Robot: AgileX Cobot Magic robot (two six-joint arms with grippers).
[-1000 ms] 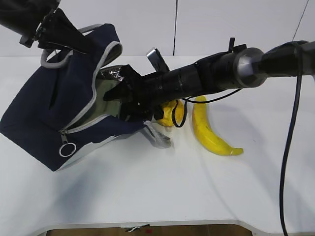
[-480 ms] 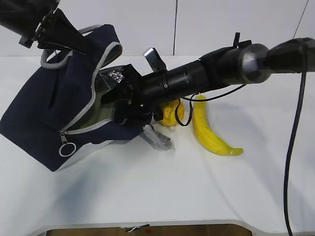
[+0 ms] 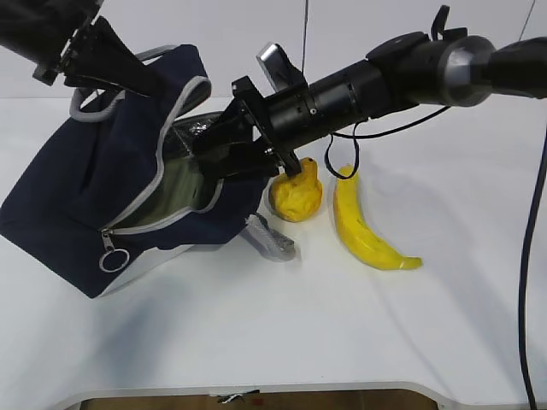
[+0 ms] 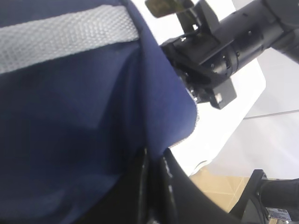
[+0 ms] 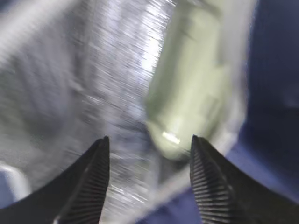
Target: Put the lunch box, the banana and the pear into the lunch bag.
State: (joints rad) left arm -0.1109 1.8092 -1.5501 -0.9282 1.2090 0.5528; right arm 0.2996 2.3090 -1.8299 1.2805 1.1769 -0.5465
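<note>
2 fruits, pear [image 3: 296, 196] and banana [image 3: 366, 231], lie at 3 o'clock of the lunch bag [image 3: 85, 196]. Lunch box [image 5: 189, 107] sits inside. Right gripper [image 5: 148, 182] spread, empty; left gripper [image 4: 154, 179] pinches bag fabric.

The right gripper [image 3: 205, 152] fills the lunch bag [image 3: 77, 196] mouth, the lunch box [image 5: 187, 107] lying inside; the pear [image 3: 296, 194] crowds the rim, the banana [image 3: 363, 226] just beside it.
</note>
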